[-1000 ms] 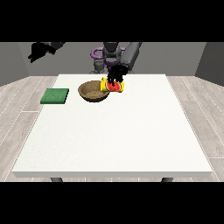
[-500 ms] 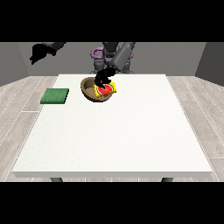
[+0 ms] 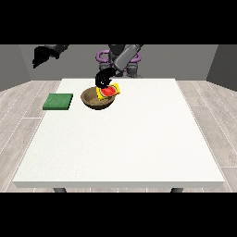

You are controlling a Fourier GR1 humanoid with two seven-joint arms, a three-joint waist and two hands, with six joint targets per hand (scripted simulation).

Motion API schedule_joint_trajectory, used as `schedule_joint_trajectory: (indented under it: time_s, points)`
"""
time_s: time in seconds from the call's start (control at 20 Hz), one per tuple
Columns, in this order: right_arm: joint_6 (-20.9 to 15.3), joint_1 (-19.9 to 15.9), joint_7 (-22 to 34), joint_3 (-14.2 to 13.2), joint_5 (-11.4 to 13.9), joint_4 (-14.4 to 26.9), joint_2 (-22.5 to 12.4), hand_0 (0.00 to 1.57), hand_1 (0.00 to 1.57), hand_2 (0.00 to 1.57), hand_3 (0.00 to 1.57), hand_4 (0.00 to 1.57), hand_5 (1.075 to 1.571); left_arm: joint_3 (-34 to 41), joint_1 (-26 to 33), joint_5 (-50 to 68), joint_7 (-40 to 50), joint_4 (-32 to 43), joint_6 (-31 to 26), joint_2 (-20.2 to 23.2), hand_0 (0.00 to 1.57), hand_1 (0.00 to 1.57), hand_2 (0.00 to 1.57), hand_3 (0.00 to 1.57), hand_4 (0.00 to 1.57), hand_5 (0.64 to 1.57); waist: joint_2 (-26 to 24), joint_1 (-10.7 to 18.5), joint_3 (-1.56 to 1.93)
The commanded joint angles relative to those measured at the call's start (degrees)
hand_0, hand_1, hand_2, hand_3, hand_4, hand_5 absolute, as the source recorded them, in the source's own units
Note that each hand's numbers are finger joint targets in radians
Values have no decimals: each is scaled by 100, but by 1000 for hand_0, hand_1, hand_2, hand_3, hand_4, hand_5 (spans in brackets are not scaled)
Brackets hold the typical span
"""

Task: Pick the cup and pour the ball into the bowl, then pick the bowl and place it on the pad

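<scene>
You are not seeing the ball: the tipped cup [image 3: 108,91] is showing only a red picture on its side. The hand [image 3: 103,78] above is covering the cup's top edge, and the cup is hiding part of the bowl [image 3: 96,100].

A white table [image 3: 139,139] on grey plank floor [image 3: 213,120].

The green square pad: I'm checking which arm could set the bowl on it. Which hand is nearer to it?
The robot's right hand, raised at the view's left, behind the green square pad. The other hand holds the yellow cup over the brown bowl.
</scene>
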Motion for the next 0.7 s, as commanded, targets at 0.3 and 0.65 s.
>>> schedule_joint_trajectory:
  time_s: [0.3,0.65]
  points:
    - [907,-190,-158,17,131,331,-883,0,0,357,650,579,1564,169,-139,123,-456,-1088,-813,-9,1534,1534,1571,1571,1509,1188,-151,585,-1]
    - [486,93,-116,-178,282,623,-1058,0,0,365,635,562,1564,1229,-65,1277,-1072,-2036,-264,231,1451,1451,1571,1571,1335,1389,-519,1392,-7]
